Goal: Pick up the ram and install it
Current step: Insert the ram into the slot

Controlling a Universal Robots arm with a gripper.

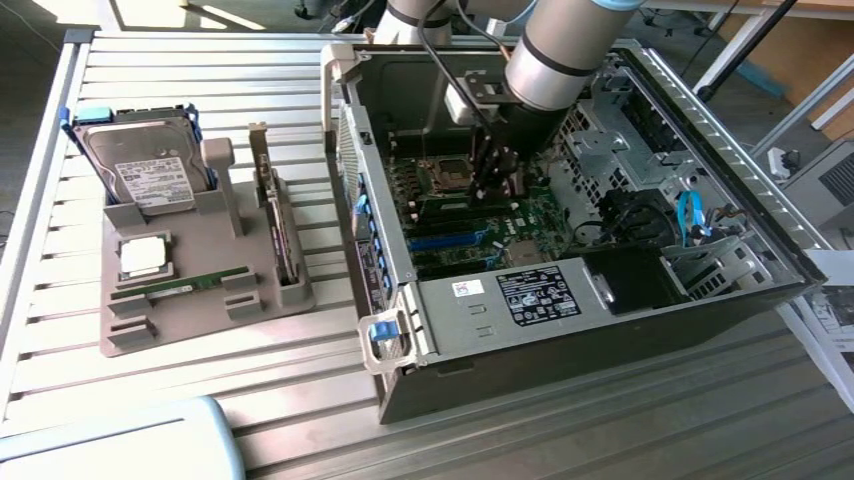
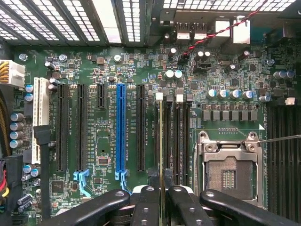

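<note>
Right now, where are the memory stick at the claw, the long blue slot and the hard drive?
memory stick (image 2: 161, 141): wrist view, its thin top edge.
blue slot (image 2: 121, 132): wrist view, middle of its length.
hard drive (image 1: 144, 178): exterior view, its white label.

ram (image 2: 161, 141) between fingers (image 2: 149, 203), over motherboard (image 2: 103, 70), tray (image 1: 200, 258) beside case (image 1: 561, 345)

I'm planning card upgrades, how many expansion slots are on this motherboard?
6, side by side: a white slot, two long black slots, a short black slot, a blue slot, another long black slot beside the memory slots. None look hidden.
</note>
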